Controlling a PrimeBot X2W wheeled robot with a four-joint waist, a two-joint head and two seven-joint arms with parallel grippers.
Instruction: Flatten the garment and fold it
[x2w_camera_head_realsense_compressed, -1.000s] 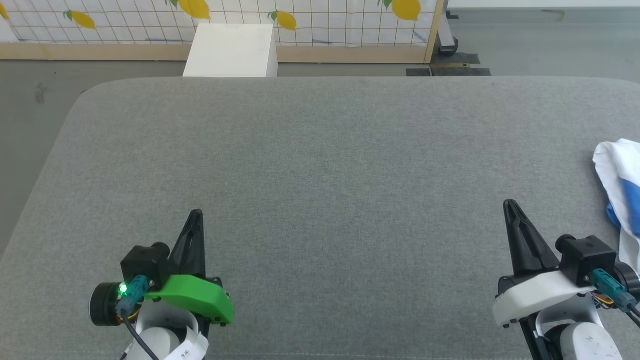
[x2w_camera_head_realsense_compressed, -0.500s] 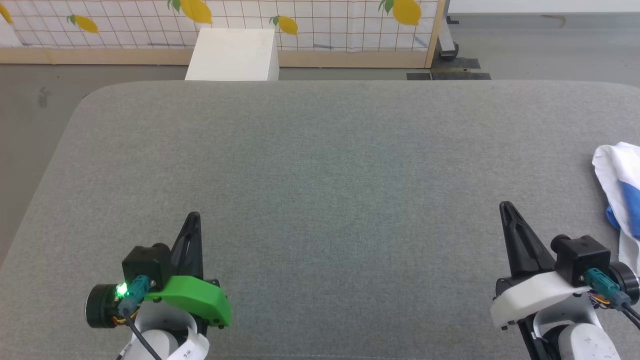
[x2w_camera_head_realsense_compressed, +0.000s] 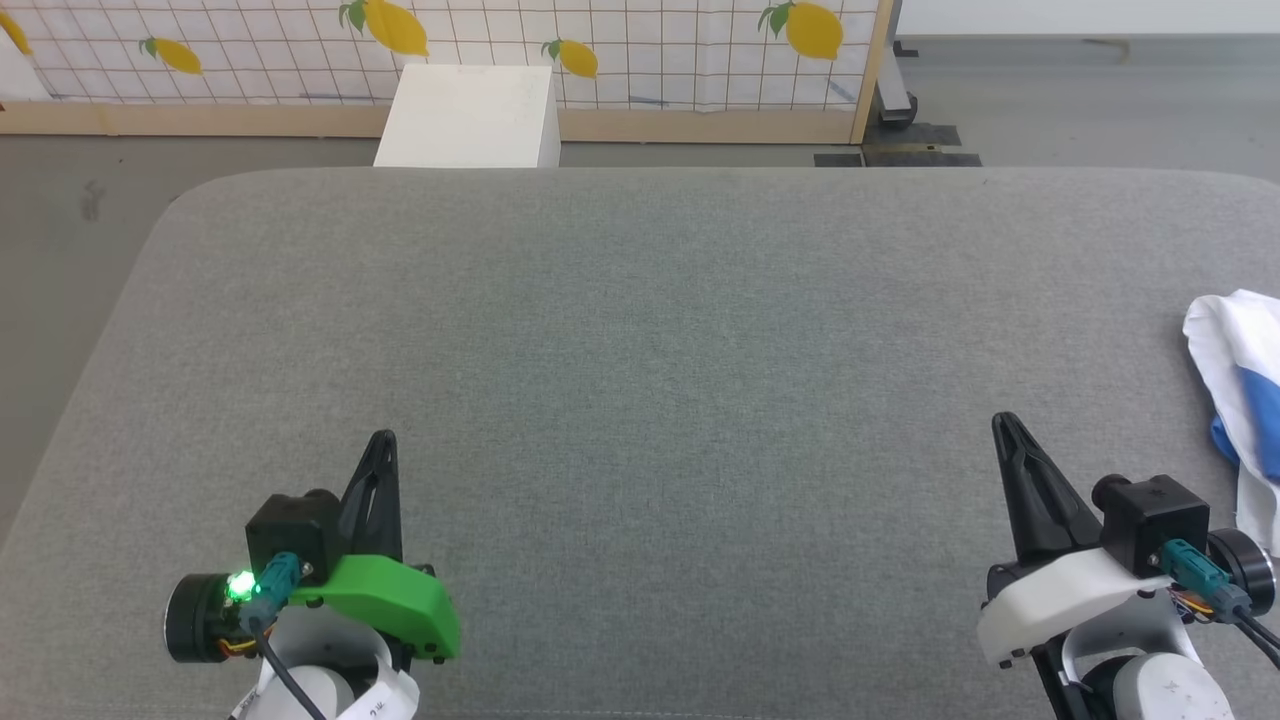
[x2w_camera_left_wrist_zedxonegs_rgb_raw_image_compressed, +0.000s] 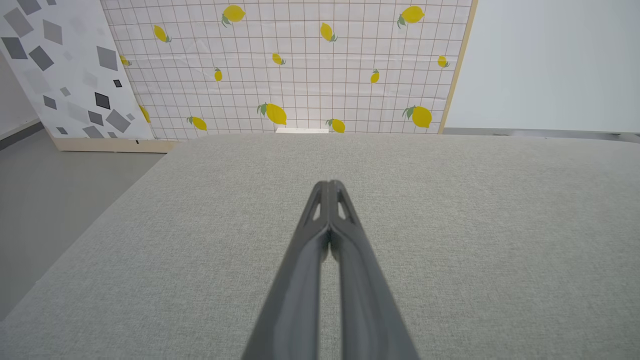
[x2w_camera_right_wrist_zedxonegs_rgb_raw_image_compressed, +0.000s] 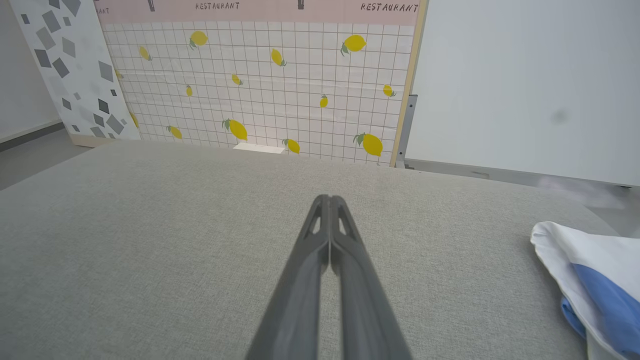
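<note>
Well, my left end effector (x2w_camera_head_realsense_compressed: 384, 448) and right end effector (x2w_camera_head_realsense_compressed: 1004, 430) sat over the near side of the grey surface (x2w_camera_head_realsense_compressed: 640, 340), each with fingers pressed together on nothing. The shirt (x2w_camera_head_realsense_compressed: 1222, 340) lay bunched at the right edge, near the right one. I judged it best to spread that one, pinch a single white edge, and drag it toward the middle.

Garment (x2w_camera_head_realsense_compressed: 1222, 345), white w/ blue, crumpled heap at far right edge of grey surface (x2w_camera_head_realsense_compressed: 640, 400)
</note>
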